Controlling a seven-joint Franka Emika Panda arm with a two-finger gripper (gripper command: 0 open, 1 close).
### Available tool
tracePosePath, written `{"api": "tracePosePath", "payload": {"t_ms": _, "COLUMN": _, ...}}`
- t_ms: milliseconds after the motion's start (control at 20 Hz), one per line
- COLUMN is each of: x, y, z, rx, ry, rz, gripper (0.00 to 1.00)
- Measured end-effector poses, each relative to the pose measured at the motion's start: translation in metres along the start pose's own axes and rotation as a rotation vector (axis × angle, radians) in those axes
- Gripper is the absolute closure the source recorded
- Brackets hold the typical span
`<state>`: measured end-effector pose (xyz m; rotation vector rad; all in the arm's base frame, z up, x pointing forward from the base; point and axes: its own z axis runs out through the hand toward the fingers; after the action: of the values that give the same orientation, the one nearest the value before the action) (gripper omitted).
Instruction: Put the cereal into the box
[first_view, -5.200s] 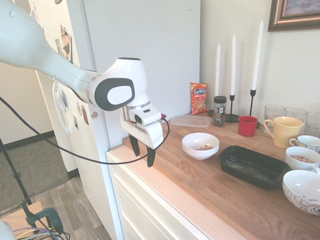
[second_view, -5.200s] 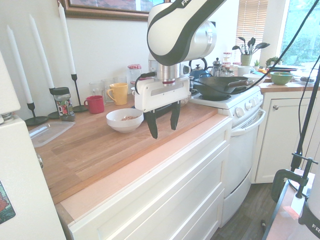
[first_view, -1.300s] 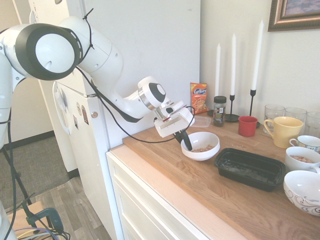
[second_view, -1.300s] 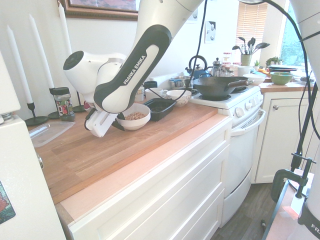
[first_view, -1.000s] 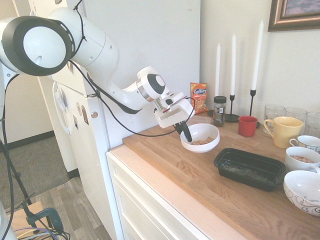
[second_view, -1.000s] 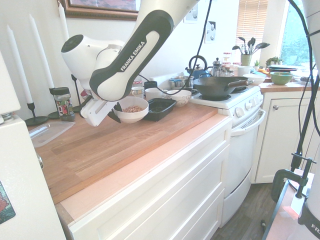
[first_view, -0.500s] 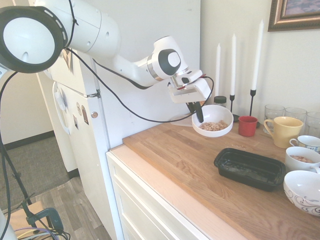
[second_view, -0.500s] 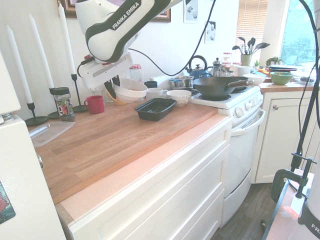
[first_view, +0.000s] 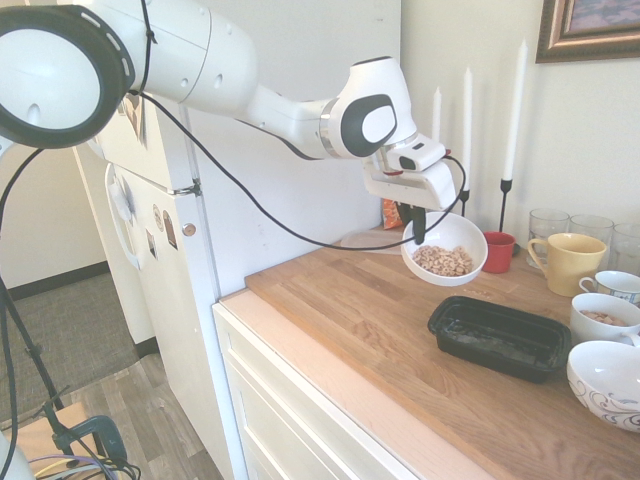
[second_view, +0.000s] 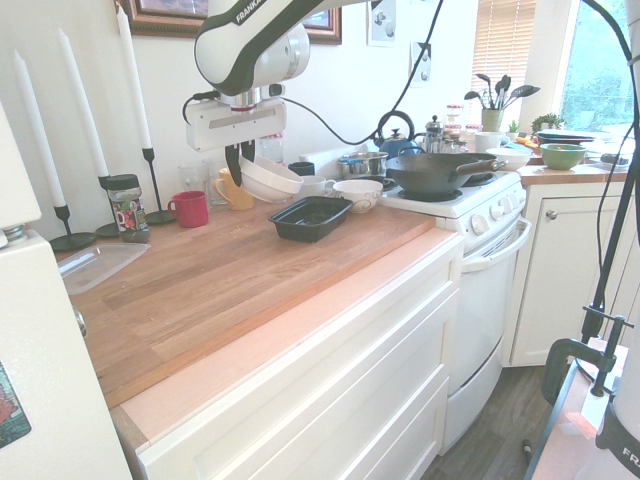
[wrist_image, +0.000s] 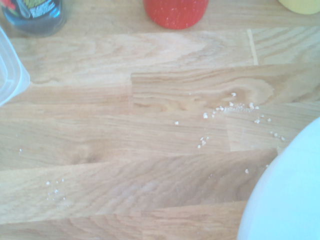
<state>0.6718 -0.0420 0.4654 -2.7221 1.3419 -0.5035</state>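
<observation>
Lifted off the worktop (first_view: 380, 320), the bowl (first_view: 446, 250) of cereal (first_view: 443, 260) is pinched by the end effector (first_view: 417, 228), seemingly left of the box (first_view: 503, 336).

Daylight floods the room, coming from the window (second_view: 605, 70) at the far right of the second exterior view, where the panes show green foliage outside. The wooden bench (first_view: 400, 330) is bright and evenly lit, with only soft shadows. Both exterior views look washed out and bend slightly at their edges. The wrist view is soft, and the white bowl (wrist_image: 287, 195) there is a blurred, featureless mass.
</observation>
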Motion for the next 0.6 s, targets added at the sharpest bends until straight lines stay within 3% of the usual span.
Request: {"api": "tracePosePath", "payload": {"t_ms": 600, "x": 0.063, "y": 0.058, "z": -0.013, "rx": 0.164, "ry": -0.162, "rz": 0.105, "gripper": 1.0}}
